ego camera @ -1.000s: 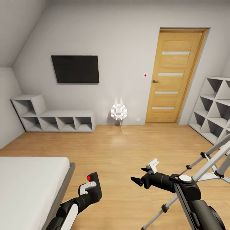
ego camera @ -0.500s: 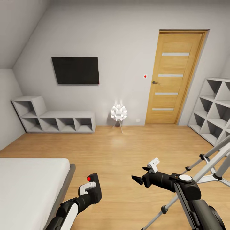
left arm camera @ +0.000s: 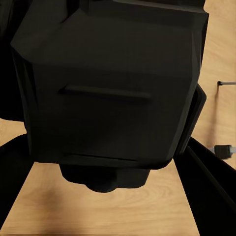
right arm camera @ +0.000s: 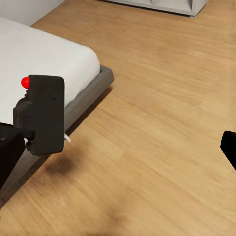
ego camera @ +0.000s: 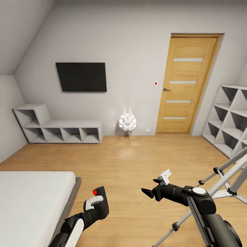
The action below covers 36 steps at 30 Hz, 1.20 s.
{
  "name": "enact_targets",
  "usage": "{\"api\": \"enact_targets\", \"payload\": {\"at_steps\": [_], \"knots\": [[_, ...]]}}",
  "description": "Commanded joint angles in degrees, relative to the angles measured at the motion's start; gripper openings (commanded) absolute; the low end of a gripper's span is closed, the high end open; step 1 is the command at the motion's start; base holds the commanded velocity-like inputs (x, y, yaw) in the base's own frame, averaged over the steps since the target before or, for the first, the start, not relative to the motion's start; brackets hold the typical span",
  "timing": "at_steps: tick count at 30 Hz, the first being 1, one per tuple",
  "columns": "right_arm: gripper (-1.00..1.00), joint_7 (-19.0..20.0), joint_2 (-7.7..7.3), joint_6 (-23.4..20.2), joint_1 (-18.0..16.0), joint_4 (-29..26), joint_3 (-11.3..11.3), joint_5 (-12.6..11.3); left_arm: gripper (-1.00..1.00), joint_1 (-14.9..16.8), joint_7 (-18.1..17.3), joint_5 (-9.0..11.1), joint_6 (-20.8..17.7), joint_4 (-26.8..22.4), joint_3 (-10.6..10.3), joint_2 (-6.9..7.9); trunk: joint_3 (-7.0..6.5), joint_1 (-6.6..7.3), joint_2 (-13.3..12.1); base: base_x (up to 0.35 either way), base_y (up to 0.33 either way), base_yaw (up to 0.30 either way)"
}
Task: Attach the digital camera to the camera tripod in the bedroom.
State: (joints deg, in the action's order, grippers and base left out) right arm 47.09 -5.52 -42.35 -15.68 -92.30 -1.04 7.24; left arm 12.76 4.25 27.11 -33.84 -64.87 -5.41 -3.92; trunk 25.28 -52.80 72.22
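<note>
Left gripper (ego camera: 96, 203) is clamped on the chunky black red-buttoned digital camera (ego camera: 101, 202), right gripper (ego camera: 148, 194) hangs open and empty, silver-grey legged camera tripod (ego camera: 219, 181) not mounted yet.

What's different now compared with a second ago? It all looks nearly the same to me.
Very little. The whole head view slid down slightly, so the camera moved, not the room; the camera tripod now sits lower and further left in it. The left gripper still holds the digital camera, and the right gripper still hangs empty over the floor.
</note>
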Motion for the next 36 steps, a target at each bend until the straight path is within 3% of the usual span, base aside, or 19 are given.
{"api": "enact_targets", "payload": {"at_steps": [1, 36], "knots": [[1.00, 0.5, -0.02, -0.1, -0.1, -0.1, 0.0, 0.6, -1.00, 0.0, 0.5, 0.6, -0.2, 0.0, 0.0, 0.00, -0.12, 0.23, -0.4, 0.000, 0.000, 0.000], [1.00, 0.5, -0.08, 0.0, 0.0, -0.1, -0.1, 0.6, -1.00, 0.1, 0.7, 0.6, -0.3, 0.4, 0.0, -0.01, -6.40, 7.91, -14.4, 0.000, 0.000, 0.000]]}}
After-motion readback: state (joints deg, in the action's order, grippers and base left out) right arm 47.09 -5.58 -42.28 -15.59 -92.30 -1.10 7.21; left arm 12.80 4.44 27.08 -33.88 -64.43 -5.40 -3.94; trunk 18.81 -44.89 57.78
